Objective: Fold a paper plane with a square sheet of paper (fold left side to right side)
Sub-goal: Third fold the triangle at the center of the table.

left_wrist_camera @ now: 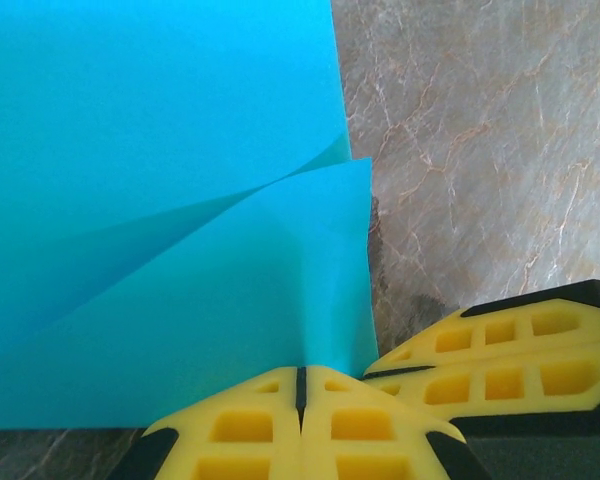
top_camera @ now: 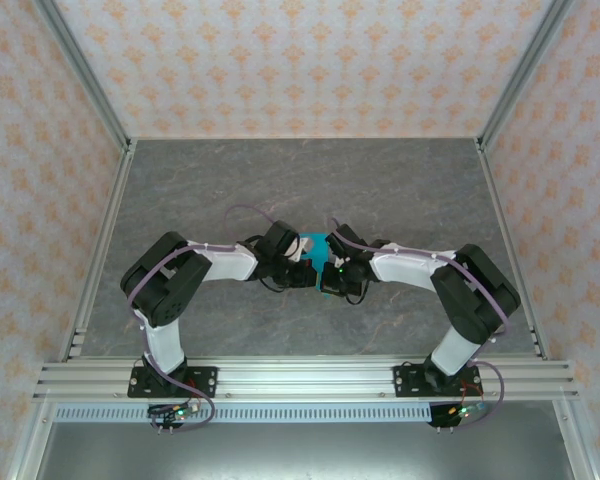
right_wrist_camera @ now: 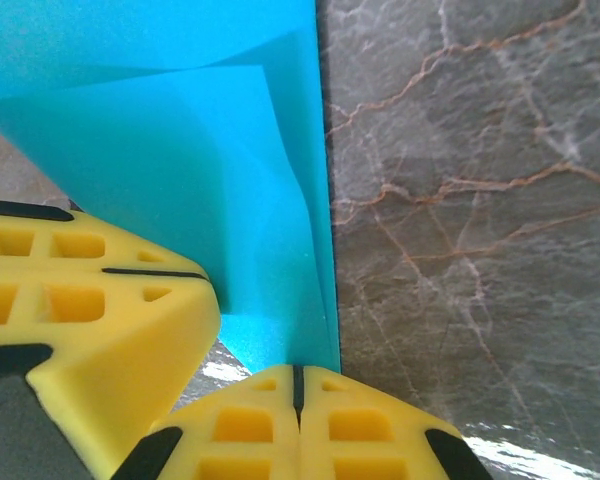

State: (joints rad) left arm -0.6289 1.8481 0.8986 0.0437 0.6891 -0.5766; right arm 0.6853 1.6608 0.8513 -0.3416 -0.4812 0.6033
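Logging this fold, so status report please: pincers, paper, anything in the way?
Left pincer shut on the square sheet of paper. Right pincer shut on it too, close beside. Sheet partly folded, layers bowed. No obstruction seen.

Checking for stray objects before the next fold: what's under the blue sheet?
Marbled grey table shows beside the sheet; its folded flap lies on top. Whatever is beneath the paper is covered.

We find the square sheet of paper (top_camera: 313,245) on the table (top_camera: 180,190) near its centre, with both arms meeting at its 6 o'clock edge. From the left wrist, the left gripper (left_wrist_camera: 302,372) touches the sheet's near edge, with bare table at 3 o'clock. From the right wrist, the right gripper (right_wrist_camera: 296,370) touches the sheet's near corner. The sheet lies toward 11 o'clock and the left gripper is just beside at 9 o'clock.
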